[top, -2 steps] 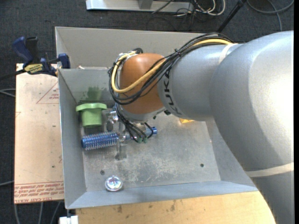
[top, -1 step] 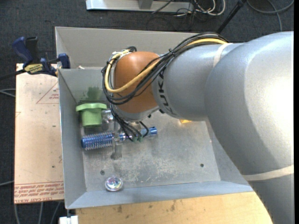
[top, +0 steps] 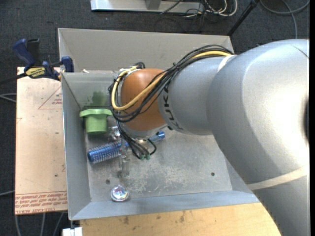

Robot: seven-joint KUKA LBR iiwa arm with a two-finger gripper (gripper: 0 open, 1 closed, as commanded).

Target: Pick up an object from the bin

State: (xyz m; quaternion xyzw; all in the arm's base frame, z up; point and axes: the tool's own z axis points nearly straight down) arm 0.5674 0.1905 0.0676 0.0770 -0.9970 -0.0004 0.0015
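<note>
My gripper [top: 123, 166] reaches down into the left half of the bin from under the arm's orange cover. It stands over the middle of a blue bristled brush [top: 103, 153] that lies on the bin floor. A green plastic cup-like piece with a wide rim [top: 96, 120] lies further back against the left wall. A small clear, shiny round thing [top: 119, 194] rests near the front wall, a little below the gripper. Nothing shows held in the gripper.
The arm and its cables cover the back and right of the bin. The brush's right end [top: 158, 136] peeks out beside the orange cover. Bare grey floor spreads to the right of the gripper, toward the front wall.
</note>
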